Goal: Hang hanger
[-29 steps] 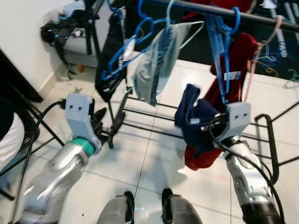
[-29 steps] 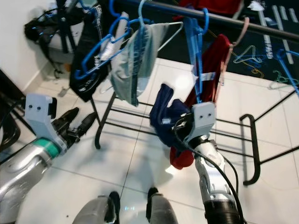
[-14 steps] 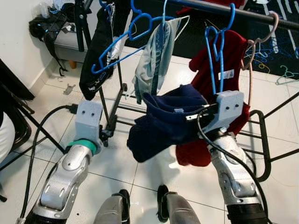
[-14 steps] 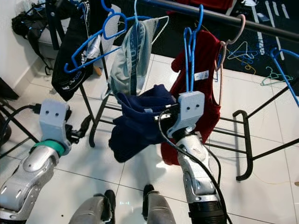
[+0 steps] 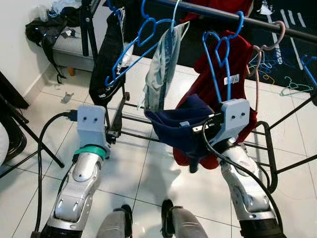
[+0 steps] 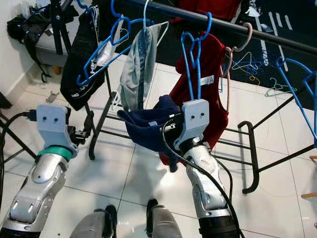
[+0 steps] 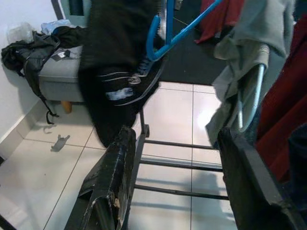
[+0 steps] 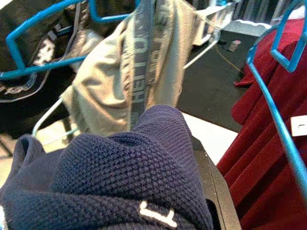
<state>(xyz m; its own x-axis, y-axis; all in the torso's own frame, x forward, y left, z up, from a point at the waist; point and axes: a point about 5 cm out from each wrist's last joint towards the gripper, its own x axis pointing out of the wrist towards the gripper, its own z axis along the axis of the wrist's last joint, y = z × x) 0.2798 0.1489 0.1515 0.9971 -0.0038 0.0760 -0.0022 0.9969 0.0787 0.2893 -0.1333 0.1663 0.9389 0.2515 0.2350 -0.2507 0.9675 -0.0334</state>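
Few words can be read. The grey garment (image 8: 139,72) hanging from a hanger on the rail carries a dark band with pale capital letters running along it; in the right wrist view they look like "HELLO", though the first and last letters are blurred and I cannot be sure. The black garment (image 5: 106,64) on the far left of the rail has white lettering near its lower edge, too small and smeared to read. A white tag (image 6: 208,79) on the red garment (image 6: 218,99) shows no legible print. The navy knit garment (image 8: 120,182) bears a small white stitched mark, unreadable.
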